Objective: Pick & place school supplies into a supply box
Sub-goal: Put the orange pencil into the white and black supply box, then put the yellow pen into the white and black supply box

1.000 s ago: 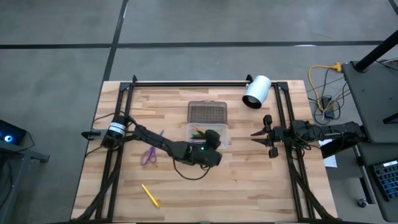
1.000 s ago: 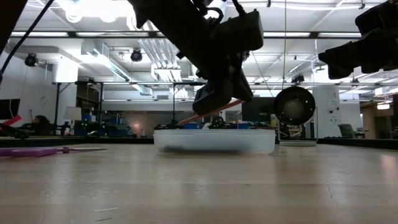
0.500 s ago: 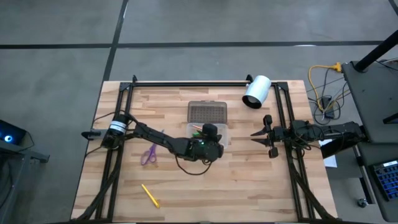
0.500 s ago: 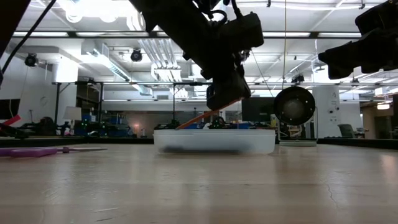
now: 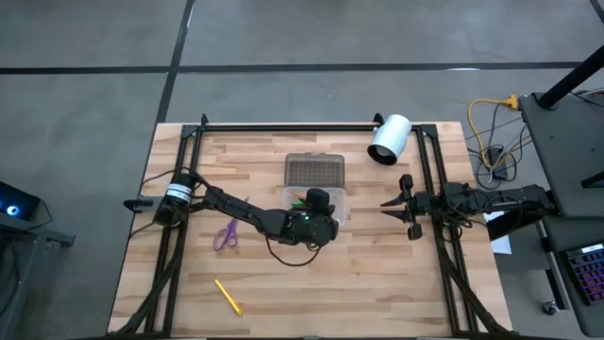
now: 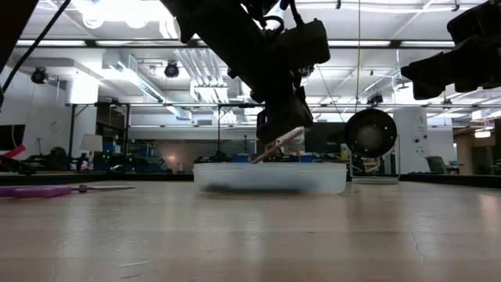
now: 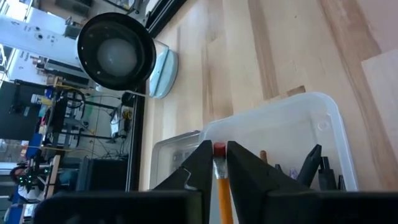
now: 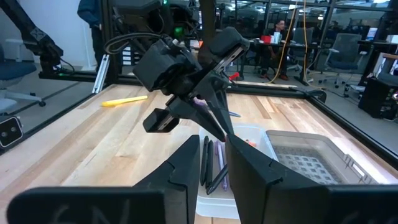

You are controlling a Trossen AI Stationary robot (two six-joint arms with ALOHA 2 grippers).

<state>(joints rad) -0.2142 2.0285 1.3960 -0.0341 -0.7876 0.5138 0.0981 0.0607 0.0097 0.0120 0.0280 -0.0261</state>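
The clear supply box [image 5: 332, 210] stands open mid-table, and its dotted grey lid [image 5: 314, 171] lies flat against its far side. Green and dark pens [image 8: 210, 163] lie inside. My left gripper [image 5: 319, 198] hovers over the box, shut on an orange pencil [image 6: 270, 150]. Purple scissors [image 5: 226, 233] and a yellow pen [image 5: 227, 297] lie flat on the table to the left. My right gripper [image 5: 389, 203] waits open at the table's right side. My left gripper pinches the orange pencil between its two fingers, just behind its red eraser end [image 7: 219, 149], which pokes out past the fingertips. The fingers slant down over the box and the pencil crosses them. The pencil hangs tilted, its lower end [image 6: 255, 160] down inside the box.
A white cylinder [image 5: 389, 139] lies at the far right, close to the black frame rail [image 5: 283, 127] along the far edge. Bare wood spreads across the near half of the table [image 5: 377, 293].
My left gripper has rolled about its own line above the box without leaving its place. The pencil has tipped steeper. Its upper end stays at the fingers, while its lower end has swung in under the gripper, inside the box.
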